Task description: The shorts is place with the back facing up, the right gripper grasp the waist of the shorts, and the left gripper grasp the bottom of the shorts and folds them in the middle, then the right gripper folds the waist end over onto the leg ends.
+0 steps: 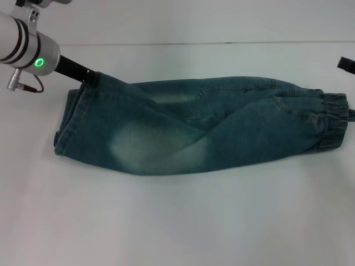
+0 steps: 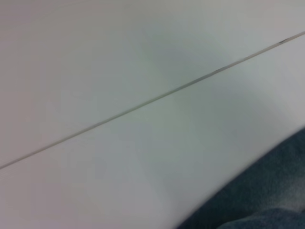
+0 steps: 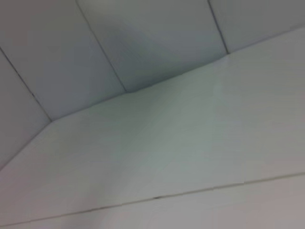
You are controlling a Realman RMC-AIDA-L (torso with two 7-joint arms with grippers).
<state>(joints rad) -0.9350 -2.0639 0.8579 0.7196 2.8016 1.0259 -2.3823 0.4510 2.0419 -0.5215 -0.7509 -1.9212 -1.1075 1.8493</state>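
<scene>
The shorts [image 1: 205,130] lie on the white table [image 1: 166,221], already folded lengthwise, the waist [image 1: 333,128] to the right and the leg ends [image 1: 69,130] to the left. The left gripper [image 1: 89,76] touches the far corner of the leg ends; it pinches the cloth. The right gripper [image 1: 346,64] waits near the waist, probably for the second fold.

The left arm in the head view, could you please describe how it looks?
The left arm is a silver-white cylinder with black bands and a glowing green light ring. A thin grey cable with a metal plug hangs beneath it. The left gripper is black. Only a black corner of the right gripper shows.
</scene>
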